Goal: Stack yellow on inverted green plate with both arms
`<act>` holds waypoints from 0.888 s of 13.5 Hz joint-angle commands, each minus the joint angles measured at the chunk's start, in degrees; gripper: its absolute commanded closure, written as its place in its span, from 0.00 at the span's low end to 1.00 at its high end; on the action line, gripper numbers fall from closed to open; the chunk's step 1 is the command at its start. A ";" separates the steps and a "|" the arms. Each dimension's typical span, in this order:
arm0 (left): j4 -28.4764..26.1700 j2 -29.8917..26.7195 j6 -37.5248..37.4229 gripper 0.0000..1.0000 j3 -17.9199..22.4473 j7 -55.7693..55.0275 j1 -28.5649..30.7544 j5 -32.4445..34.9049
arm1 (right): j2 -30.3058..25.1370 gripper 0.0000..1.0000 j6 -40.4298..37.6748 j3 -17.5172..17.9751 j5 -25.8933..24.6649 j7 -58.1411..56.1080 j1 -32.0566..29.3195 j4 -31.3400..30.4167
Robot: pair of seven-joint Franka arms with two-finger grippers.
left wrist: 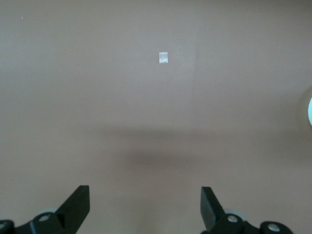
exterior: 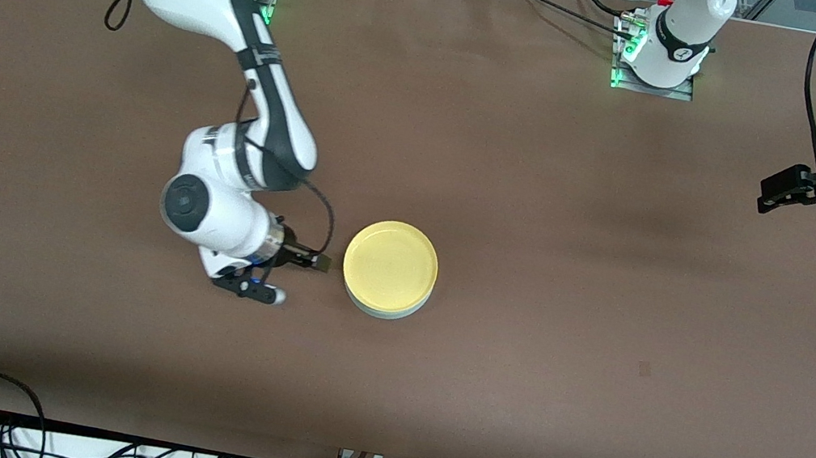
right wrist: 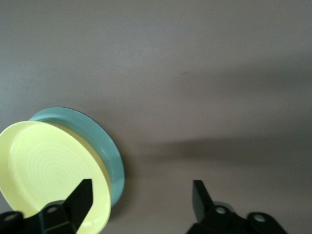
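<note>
The yellow plate (exterior: pixel 391 264) lies rim-up on the green plate (exterior: pixel 385 311), which shows only as a thin edge beneath it, near the table's middle. In the right wrist view the yellow plate (right wrist: pixel 48 170) lies on the green plate (right wrist: pixel 108 144). My right gripper (exterior: pixel 318 261) is low beside the stack, toward the right arm's end of the table, open and empty; in its wrist view (right wrist: pixel 141 189) one finger overlaps the yellow plate's rim. My left gripper (exterior: pixel 769 196) waits open and empty above the left arm's end of the table, over bare cloth (left wrist: pixel 145 192).
Brown cloth (exterior: pixel 543 201) covers the table. A small mark (exterior: pixel 644 369) lies on it nearer the front camera than the stack; the left wrist view shows a small pale patch (left wrist: pixel 163 57). Cables run along the front edge (exterior: pixel 95 450).
</note>
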 commanded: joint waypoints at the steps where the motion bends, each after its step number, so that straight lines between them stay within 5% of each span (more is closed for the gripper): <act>1: 2.09 0.76 -0.36 0.00 -0.45 1.09 0.21 -1.29 | -2.69 0.00 -10.17 -1.74 -3.78 -6.40 -3.17 3.79; 5: 2.09 0.85 -0.36 0.00 -0.54 0.56 -0.14 -1.29 | -7.18 0.00 -20.36 -9.82 -5.28 -15.37 -3.53 3.98; 7: 2.09 0.85 -0.36 0.00 -0.63 0.56 -0.14 -1.38 | -9.54 0.00 -25.56 -12.47 -10.97 -18.55 -3.45 5.64; 10: 1.92 0.85 -0.45 0.00 -0.63 0.47 -0.23 -1.38 | -15.07 0.00 -31.81 -12.57 -19.42 -21.01 -3.79 6.00; 12: 1.92 0.85 -0.45 0.00 -0.63 0.38 -0.23 -1.38 | -20.08 0.00 -34.27 -9.69 -20.49 -20.67 -7.82 5.21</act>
